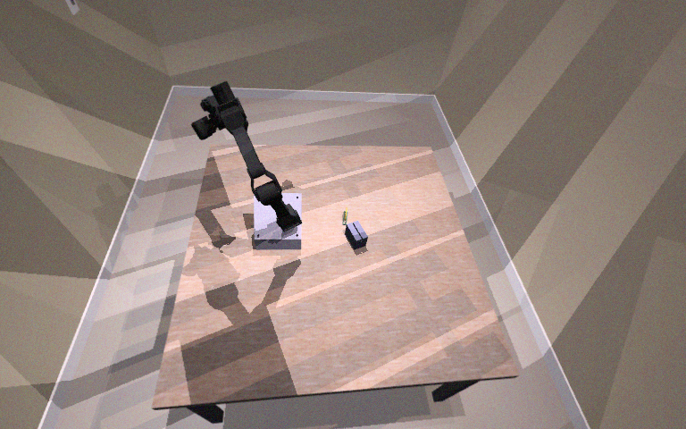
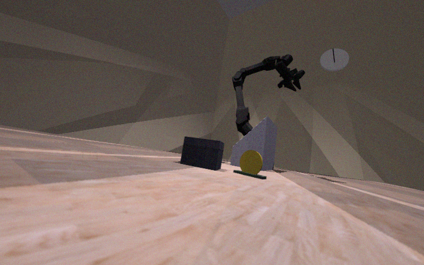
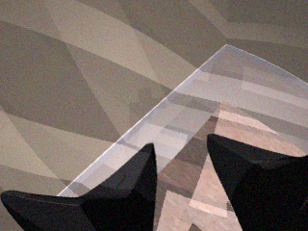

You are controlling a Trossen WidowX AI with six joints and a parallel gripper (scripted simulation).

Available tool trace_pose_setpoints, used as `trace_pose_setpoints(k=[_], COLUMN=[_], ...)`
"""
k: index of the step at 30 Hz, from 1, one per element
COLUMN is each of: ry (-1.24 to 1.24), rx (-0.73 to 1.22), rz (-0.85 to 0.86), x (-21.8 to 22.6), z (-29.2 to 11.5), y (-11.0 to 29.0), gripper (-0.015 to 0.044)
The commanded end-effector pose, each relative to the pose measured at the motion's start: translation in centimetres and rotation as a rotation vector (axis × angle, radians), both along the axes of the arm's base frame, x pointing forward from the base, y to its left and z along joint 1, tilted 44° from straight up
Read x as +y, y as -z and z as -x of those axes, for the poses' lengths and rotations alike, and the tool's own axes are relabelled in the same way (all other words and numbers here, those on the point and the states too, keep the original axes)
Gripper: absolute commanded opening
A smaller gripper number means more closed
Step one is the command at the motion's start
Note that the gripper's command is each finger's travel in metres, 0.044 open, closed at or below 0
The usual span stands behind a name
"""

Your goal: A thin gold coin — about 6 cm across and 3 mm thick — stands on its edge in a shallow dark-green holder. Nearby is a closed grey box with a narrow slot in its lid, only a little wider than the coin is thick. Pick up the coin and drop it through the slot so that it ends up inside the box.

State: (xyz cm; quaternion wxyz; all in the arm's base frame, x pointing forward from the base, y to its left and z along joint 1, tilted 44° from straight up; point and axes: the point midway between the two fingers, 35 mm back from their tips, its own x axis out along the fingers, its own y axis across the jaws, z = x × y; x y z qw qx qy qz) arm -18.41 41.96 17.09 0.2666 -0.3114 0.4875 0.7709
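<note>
The top view looked down steeply from high above one end of the table (image 1: pixel 354 313), far enough off to take in the whole board. The exterior view sat almost on the tabletop, close to the coin (image 2: pixel 250 162) and box (image 2: pixel 201 153), facing the arm's base block (image 2: pixel 265 140). The wrist view looked out between the fingers toward what seemed a far table corner. Top and exterior shared coin, box and arm.
</note>
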Motion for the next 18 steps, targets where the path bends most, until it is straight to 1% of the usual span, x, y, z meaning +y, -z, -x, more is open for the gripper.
trace_pose_setpoints(k=[1, 5, 10, 14, 18], ry=[0.273, 0.604, 1.026, 1.383, 1.749], rx=[-0.079, -0.150, -0.222, -0.271, -0.315], rz=[0.175, 0.356, 0.568, 0.733, 0.885], x=[1.3, 1.7, 0.5, -2.1, -5.8], z=[-5.6, -12.2, -20.4, -26.6, -32.3], y=[3.6, 6.8, 10.5, 13.3, 15.8], gripper=[0.0161, 0.0161, 0.0161, 0.0161, 0.0161])
